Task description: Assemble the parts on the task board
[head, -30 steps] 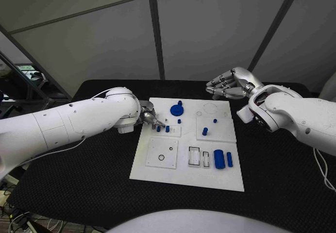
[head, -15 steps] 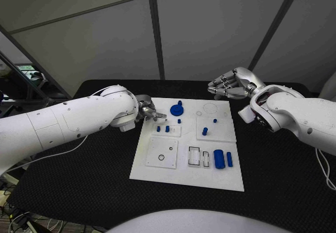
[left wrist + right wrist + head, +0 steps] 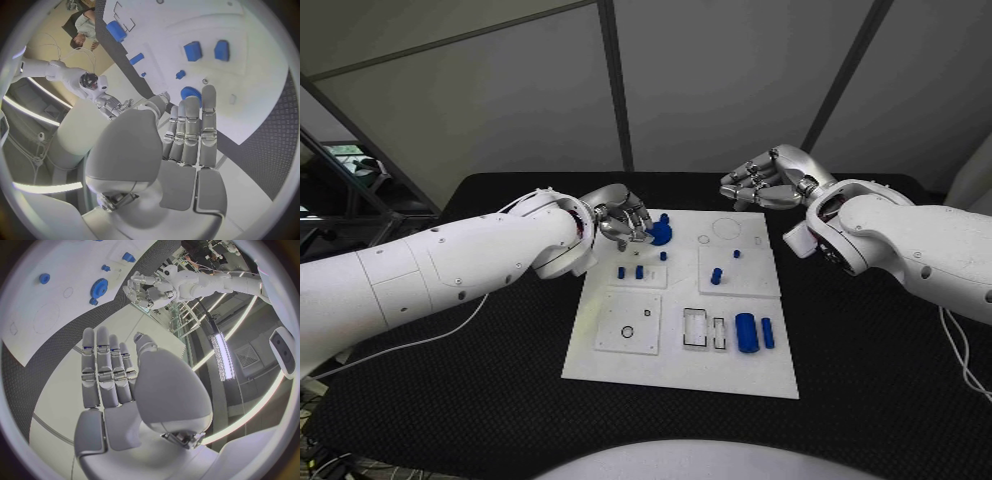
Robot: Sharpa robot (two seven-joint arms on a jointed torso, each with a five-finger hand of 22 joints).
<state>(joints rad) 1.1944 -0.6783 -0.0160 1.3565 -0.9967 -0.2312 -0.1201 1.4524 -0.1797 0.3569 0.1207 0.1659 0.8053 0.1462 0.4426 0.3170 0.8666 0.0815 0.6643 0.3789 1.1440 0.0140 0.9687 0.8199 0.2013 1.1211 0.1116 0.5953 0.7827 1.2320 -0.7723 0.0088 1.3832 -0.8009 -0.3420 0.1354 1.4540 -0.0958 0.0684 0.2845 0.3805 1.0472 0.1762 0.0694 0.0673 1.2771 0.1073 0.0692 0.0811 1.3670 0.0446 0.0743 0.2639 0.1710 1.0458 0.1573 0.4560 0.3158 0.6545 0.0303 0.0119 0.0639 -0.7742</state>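
Hovering over the far-left corner of the task board (image 3: 625, 360), the left hand (image 3: 620, 214) is released, fingers straight and holding nothing, close beside the blue gear (image 3: 661, 233). The right hand (image 3: 764, 180) hangs past the board's far edge, fingers straight and holding nothing. Risk: a careless descent of the left hand could knock the small blue pegs (image 3: 632, 269) standing nearby, or shift the board on the surface (image 3: 473, 380).
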